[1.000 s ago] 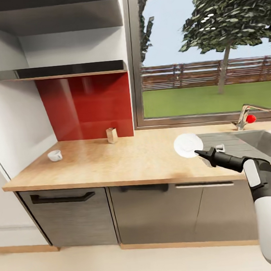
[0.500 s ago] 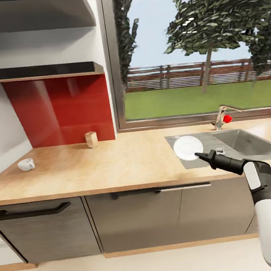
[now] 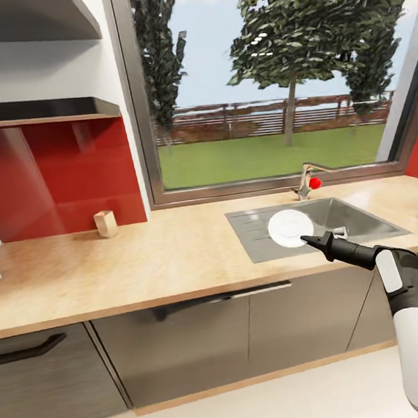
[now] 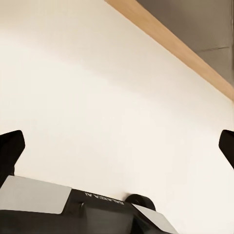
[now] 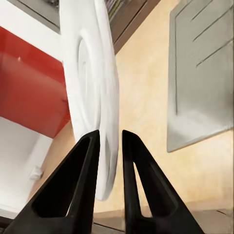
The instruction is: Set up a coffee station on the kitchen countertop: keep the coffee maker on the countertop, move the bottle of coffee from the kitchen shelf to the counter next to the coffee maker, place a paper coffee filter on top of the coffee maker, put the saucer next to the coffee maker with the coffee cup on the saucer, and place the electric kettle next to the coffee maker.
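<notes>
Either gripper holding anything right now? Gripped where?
The right gripper holds the saucer, pinched at its rim between the two fingers. The left gripper is open with nothing between its fingers.

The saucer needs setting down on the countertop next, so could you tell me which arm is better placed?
Right: its hand already pinches the saucer above the countertop. The left hand hangs open over the floor.

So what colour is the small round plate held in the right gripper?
Plain white; the small flat round saucer shows best in the right wrist view, pinched by the right gripper.
</notes>
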Robot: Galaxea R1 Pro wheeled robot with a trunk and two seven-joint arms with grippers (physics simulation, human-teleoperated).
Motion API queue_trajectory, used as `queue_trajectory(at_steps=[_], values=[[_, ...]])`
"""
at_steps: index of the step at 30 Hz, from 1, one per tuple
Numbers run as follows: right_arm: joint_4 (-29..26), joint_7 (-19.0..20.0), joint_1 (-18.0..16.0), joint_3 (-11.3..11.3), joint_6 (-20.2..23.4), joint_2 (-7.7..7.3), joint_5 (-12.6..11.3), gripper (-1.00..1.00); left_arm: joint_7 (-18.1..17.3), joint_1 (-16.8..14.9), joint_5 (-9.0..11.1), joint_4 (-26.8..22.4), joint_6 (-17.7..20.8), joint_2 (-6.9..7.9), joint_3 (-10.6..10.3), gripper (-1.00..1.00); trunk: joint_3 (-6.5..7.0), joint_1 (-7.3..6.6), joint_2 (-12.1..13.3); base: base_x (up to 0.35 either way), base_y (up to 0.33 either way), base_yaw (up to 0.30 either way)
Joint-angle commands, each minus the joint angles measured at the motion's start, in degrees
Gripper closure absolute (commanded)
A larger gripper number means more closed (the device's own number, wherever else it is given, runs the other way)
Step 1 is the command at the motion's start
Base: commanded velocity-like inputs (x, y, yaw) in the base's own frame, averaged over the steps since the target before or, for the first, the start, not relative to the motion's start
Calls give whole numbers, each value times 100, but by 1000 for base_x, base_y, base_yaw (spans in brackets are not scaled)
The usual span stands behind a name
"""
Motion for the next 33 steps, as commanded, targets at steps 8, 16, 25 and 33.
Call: queue_trajectory(at_steps=[8,16,25,33], values=[[3,43,26,-14,26,-4,8,100,-21,-2,36,-2,62,2,11,-100,-6,1,-3,33,-125,-244],[3,43,30,-14,19,-4,8,100,-21,-2,39,-2,61,2,11,-100,-6,1,-3,70,-225,-138],[3,43,36,-14,18,-6,8,100,-18,-2,37,-2,63,5,11,-100,-6,1,-3,97,-288,-238],[3,43,38,-14,18,-4,8,100,-14,-2,37,-2,67,2,11,-100,-6,1,-3,98,-291,-258]])
